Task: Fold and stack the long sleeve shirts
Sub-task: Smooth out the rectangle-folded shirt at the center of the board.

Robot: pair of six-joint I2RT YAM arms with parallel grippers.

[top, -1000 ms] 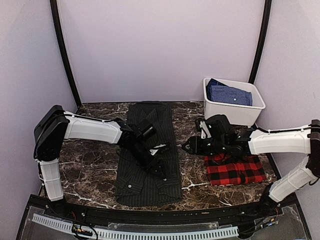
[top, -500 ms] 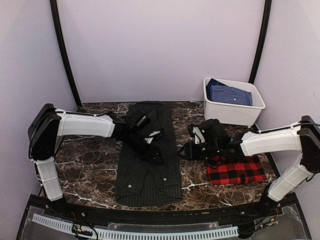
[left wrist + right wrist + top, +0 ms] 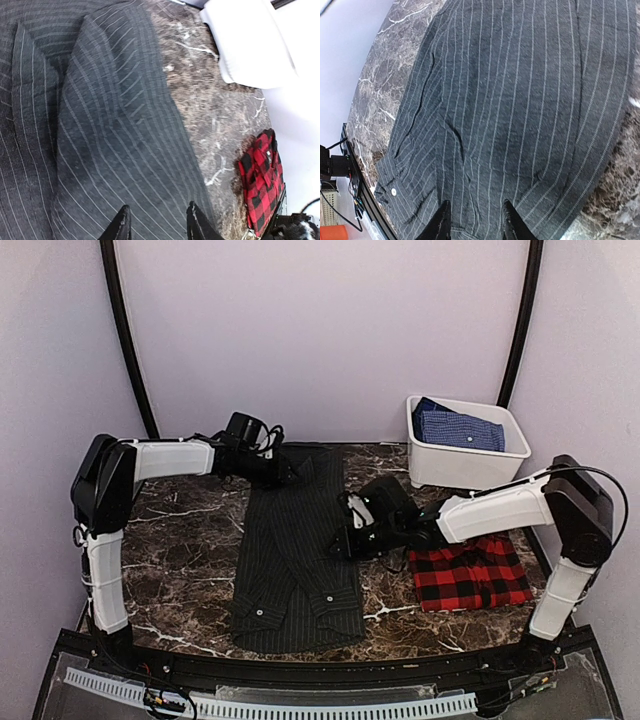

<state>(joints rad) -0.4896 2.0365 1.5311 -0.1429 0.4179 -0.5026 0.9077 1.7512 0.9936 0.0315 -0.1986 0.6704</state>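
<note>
closest to you, the dark striped shirt (image 3: 290,570) lies flat on the desk (image 3: 180,560). it is a long strip that runs from the near edge away toward the back wall. a small light button (image 3: 393,191) shows at its near end, and the cloth there has a few soft wrinkles.

a bit farther in, your right claw (image 3: 342,540) sits at the right edge of that shirt, about half way along it. in its own camera the two fingers stand a little apart, a narrow gap, and you can see striped cloth between them. nothing looks pinched, but the tips are cut off at the bottom of that view, so i cannot tell if they touch the cloth.

just to the right of that claw, the red and black plaid shirt (image 3: 470,578) lies folded in a neat block on the desk, apart from the striped one.

farther back, your left arm reaches across to the far end of the striped shirt. your left claw (image 3: 283,472) is over its far left corner. its fingers also have a narrow gap, with flat striped cloth under them.

farthest away, in the back right corner, a white bin (image 3: 470,465) stands on the desk with folded blue cloth (image 3: 455,427) inside.
</note>
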